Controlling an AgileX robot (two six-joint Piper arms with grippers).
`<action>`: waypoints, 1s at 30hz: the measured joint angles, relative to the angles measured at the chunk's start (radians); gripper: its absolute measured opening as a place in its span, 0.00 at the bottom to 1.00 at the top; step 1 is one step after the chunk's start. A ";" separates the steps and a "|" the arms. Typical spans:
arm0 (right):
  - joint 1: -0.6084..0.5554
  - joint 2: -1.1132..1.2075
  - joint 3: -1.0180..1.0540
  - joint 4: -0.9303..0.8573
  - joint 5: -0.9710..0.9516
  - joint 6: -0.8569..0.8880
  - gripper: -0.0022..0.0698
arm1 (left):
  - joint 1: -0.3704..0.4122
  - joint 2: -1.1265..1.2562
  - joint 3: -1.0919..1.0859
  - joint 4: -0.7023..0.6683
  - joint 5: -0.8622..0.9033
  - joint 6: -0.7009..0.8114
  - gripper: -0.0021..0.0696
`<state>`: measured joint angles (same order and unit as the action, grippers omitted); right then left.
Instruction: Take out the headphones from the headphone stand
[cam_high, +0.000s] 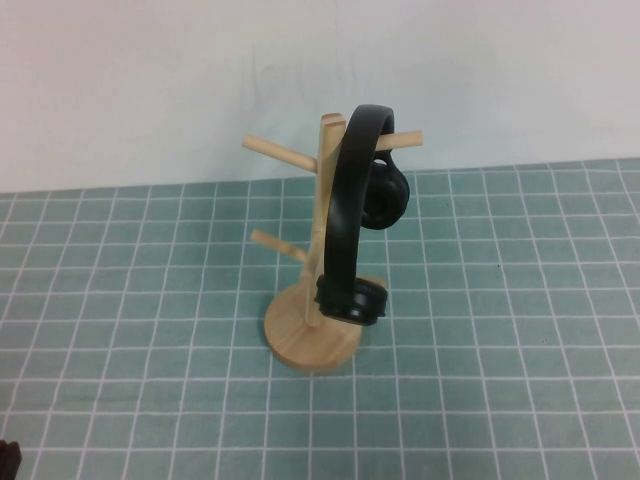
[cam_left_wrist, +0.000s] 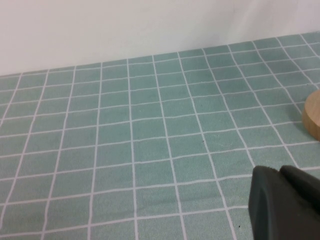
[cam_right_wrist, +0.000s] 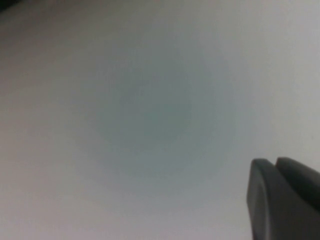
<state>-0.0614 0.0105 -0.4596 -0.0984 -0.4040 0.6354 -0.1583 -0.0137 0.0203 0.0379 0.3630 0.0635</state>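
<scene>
The black headphones (cam_high: 352, 190) hang on the light wooden headphone stand (cam_high: 312, 330) at the middle of the table. The headband loops over the upper right peg (cam_high: 402, 139), one ear cup (cam_high: 351, 301) rests low by the round base, and the other ear cup (cam_high: 385, 195) is to the right of the post. My left gripper (cam_left_wrist: 279, 169) is shut and empty, low over the mat to the left of the stand, whose base edge (cam_left_wrist: 313, 115) shows in the left wrist view. My right gripper (cam_right_wrist: 275, 161) is shut and empty, facing a blurred pale surface; it is out of the high view.
A green mat with a white grid (cam_high: 500, 350) covers the table up to a white back wall (cam_high: 150, 80). A dark part of the left arm (cam_high: 8, 457) shows at the near left corner of the high view.
</scene>
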 joint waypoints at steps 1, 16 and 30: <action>0.000 0.030 -0.080 -0.012 0.104 0.014 0.02 | 0.000 0.000 0.000 0.000 0.000 0.000 0.02; 0.003 0.683 -0.452 -0.014 0.987 -0.196 0.02 | 0.000 0.000 0.000 0.000 0.000 0.000 0.02; 0.240 1.209 -0.413 1.060 1.170 -1.149 0.02 | 0.000 0.000 0.000 0.000 0.000 0.000 0.02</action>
<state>0.1782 1.2192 -0.8725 0.9620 0.7665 -0.5137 -0.1583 -0.0137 0.0203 0.0379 0.3630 0.0635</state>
